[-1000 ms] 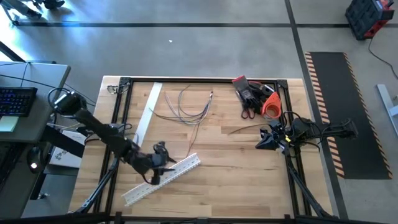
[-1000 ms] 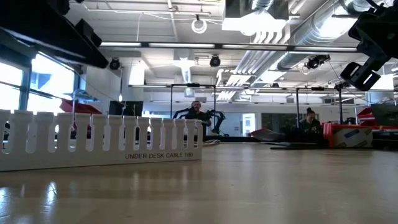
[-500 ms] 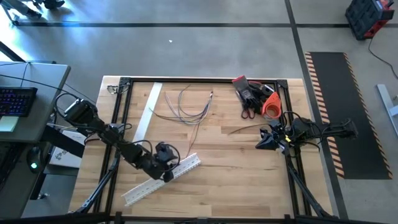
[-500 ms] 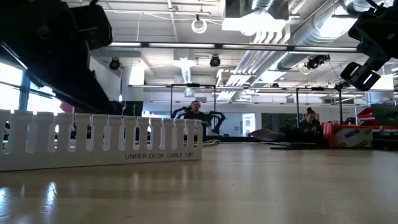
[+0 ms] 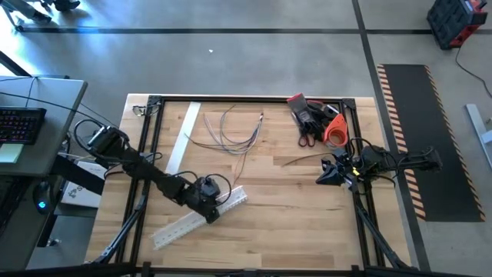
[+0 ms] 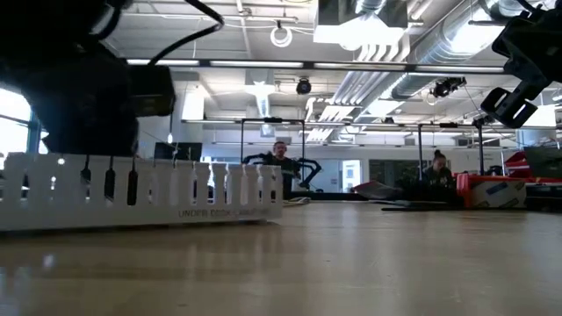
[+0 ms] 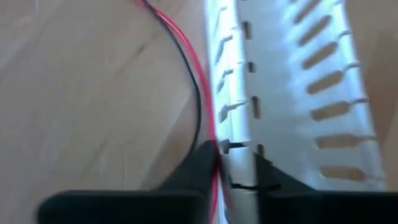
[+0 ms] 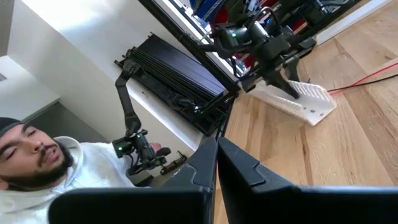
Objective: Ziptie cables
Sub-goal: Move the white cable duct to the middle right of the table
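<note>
The left gripper sits low over the near-left part of the table, its fingers clamped on the side wall of the slotted white cable channel; in the left wrist view the slotted wall passes between the two dark fingers, one pad on each face, and a thin red and black wire pair runs up to the fingertips, the red wire passing between the fingers against the wall; the channel stretches away from the fingertips in both directions, lying diagonally on the table; in the low view the channel lies on its flat base with the dark bulk of the left arm above its left part.

The cables, a loose bunch of thin grey and brownish wires, lie curved on the far middle of the table, well apart from both sets of fingers, touched by neither; a second flat white strip lies just beside them, on the side nearer the left arm's base.

The right gripper waits at the right edge of the table, its fingers pressed together on nothing; the red, black and orange heap of tools lies beyond it at the far right corner.

A person in a pale hooded top shows in the right wrist view, off the table.
</note>
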Robot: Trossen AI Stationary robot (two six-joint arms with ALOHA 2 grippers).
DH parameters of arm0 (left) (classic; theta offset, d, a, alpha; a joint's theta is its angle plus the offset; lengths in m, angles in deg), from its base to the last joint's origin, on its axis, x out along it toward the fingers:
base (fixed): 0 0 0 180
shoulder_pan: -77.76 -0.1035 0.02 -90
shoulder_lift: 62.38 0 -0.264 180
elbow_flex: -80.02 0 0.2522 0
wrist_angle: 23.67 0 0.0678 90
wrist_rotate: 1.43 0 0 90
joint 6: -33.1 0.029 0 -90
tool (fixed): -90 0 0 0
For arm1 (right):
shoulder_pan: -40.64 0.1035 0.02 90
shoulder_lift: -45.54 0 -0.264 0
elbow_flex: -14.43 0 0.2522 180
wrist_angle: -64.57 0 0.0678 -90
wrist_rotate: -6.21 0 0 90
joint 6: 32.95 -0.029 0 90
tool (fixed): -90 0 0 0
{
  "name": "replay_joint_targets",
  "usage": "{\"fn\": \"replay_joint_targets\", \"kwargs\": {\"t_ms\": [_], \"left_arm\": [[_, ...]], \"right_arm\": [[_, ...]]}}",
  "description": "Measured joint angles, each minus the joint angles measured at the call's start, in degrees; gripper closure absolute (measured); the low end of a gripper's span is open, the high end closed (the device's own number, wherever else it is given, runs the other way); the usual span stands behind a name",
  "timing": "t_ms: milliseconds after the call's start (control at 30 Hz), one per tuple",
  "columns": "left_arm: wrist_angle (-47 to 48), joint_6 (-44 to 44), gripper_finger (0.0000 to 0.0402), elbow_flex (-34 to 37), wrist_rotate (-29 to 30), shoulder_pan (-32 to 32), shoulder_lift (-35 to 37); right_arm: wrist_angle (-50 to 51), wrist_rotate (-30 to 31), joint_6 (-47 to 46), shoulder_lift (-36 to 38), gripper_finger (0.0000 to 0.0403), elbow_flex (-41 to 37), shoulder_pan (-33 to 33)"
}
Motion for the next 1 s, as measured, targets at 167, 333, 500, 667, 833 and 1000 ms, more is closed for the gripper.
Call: {"fn": "replay_joint_targets", "kwargs": {"t_ms": [167,333,500,667,833,1000], "left_arm": [[3.4,8.7,0.0397,-7.0,-2.4,-5.9,1.3],[9.3,20.2,0.0401,-16.3,-6.4,-11.8,1.3],[10.3,31.2,0.0401,-24.6,-5.7,-16.1,1.4],[-3.4,41.8,0.0401,-27.4,-5.9,-18.2,1.5],[-23.4,40.6,0.0401,-26.0,-14.9,-21.9,-2.7],[-34.0,31.4,0.0401,-26.0,-17.8,-22.9,-10.1]], "right_arm": [[0.0,0.0,0.0,0.0,0.0403,0.0,0.0],[0.0,0.0,0.0,0.0,0.0403,0.0,0.0],[0.0,0.0,0.0,0.0,0.0403,0.0,0.0],[0.0,0.0,0.0,0.0,0.0403,0.0,0.0],[0.0,0.0,0.0,0.0,0.0403,0.0,0.0],[0.0,0.0,0.0,0.0,0.0403,0.0,0.0]]}}
